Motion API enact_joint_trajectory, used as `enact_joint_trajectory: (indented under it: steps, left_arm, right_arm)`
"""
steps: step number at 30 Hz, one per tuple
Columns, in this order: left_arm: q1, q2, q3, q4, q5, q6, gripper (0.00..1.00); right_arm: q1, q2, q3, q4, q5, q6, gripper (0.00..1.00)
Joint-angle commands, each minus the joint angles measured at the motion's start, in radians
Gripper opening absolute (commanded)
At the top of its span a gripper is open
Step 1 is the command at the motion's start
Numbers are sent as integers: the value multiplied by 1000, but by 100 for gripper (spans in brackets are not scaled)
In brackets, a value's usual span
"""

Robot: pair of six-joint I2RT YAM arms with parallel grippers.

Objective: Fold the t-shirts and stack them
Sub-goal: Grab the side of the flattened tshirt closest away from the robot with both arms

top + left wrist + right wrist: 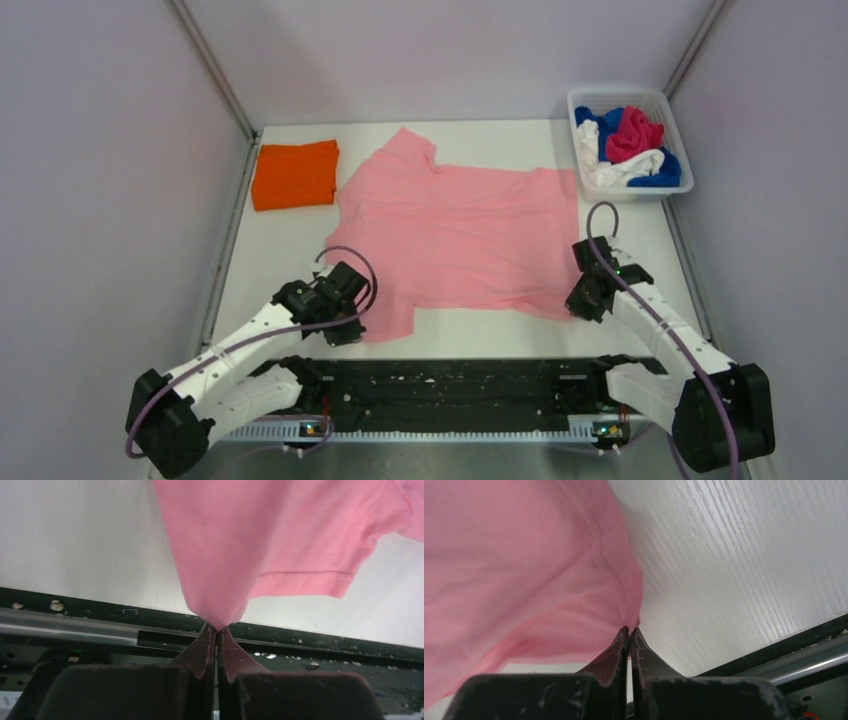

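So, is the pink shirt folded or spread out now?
Spread out: the pink shirt lies mostly flat on the table, both sleeves sticking out, no fold visible.

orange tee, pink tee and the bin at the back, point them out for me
orange t-shirt [294,175], top external view, middle of the folded cloth
pink t-shirt [460,230], top external view, middle of its spread body
bin [620,94], top external view, on its far rim

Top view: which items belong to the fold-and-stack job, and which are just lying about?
Job: pink t-shirt, pinched by left gripper and right gripper; folded orange t-shirt; blue t-shirt, white t-shirt, magenta t-shirt, bunched in the basket.
Lying about: the basket itself; black rail along the near edge.
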Motion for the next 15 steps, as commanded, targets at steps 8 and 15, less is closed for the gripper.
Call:
enact_joint_trajectory:
  steps: [8,15]
  left_arm:
    - [1,69,128,376,116,129,0]
    - [100,209,288,465,29,207,0]
  right_arm:
    - [6,13,74,126,-60,-113,0]
    - [-44,67,157,187,-100,-147,0]
